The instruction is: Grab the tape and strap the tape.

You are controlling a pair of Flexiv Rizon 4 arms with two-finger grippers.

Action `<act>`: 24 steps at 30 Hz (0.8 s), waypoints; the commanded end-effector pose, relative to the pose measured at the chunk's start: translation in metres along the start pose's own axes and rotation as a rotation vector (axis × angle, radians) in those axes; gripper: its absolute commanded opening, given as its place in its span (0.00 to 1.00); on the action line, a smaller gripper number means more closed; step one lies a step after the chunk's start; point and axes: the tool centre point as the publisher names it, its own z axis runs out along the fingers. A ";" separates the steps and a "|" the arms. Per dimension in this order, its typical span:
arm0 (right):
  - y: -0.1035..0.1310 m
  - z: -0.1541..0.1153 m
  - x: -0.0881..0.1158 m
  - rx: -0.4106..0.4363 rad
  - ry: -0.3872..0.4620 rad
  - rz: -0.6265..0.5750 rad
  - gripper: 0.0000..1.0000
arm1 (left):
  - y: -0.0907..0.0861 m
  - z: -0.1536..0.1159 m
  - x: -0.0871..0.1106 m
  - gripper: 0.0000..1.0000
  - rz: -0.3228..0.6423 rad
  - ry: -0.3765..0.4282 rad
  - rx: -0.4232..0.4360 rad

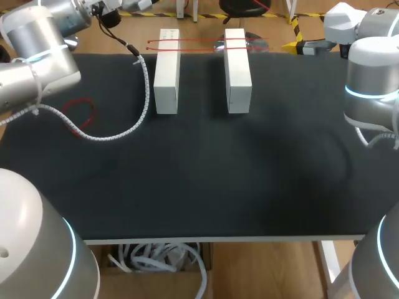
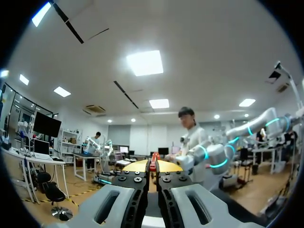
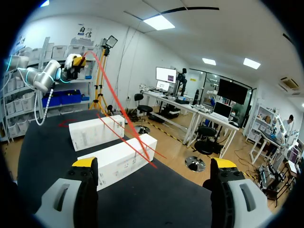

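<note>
Black matte table point(image 1: 206, 180) carries two white rectangular blocks point(image 1: 167, 71) point(image 1: 237, 70), side by side and apart. Left gripper point(image 2: 153, 167) is up off the table, yellow tips pinched on a thin red tape point(image 2: 153, 160) that runs down and across the blocks' far ends. Right gripper point(image 3: 154, 164) hovers near the blocks, fingers spread wide, holding nothing.

I see a bare lane between the left white block point(image 1: 167, 71) and the right block point(image 1: 237, 70) beside it, though red tape point(image 1: 199, 43) spans their far ends. A white cable point(image 1: 146, 93) runs just past its outer side. Nearer me than that block, the tabletop point(image 1: 206, 187) lies open.
</note>
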 end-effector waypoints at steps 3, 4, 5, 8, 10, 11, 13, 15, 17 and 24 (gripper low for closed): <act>0.000 0.001 0.000 0.000 0.000 0.000 1.00 | 0.000 0.000 0.001 0.00 0.001 -0.003 0.000; 0.000 0.001 0.000 0.000 0.000 0.000 1.00 | 0.000 0.000 0.001 0.00 0.001 -0.003 0.000; 0.000 0.001 0.000 0.000 0.000 0.000 1.00 | 0.000 0.000 0.001 0.00 0.001 -0.003 0.000; 0.000 0.001 0.000 0.000 0.000 0.000 1.00 | 0.000 0.000 0.001 0.00 0.001 -0.003 0.000; 0.000 0.001 0.000 0.005 -0.012 -0.005 1.00 | 0.000 0.000 0.001 0.00 0.001 -0.003 0.000; 0.001 0.001 -0.001 0.003 -0.022 -0.011 1.00 | 0.000 0.000 0.001 0.00 0.001 -0.003 0.000; 0.001 0.000 -0.005 0.024 -0.114 -0.042 1.00 | 0.000 0.000 0.001 0.00 0.001 -0.003 0.000; 0.001 -0.004 -0.012 0.004 -0.184 0.011 1.00 | 0.000 0.000 0.001 0.00 0.001 -0.003 0.000; -0.002 -0.009 -0.021 -0.013 -0.298 0.078 1.00 | 0.000 0.000 0.001 0.00 0.001 -0.003 0.000; -0.006 -0.021 -0.018 -0.158 -0.360 0.267 1.00 | 0.000 0.000 0.001 0.00 0.001 -0.003 0.000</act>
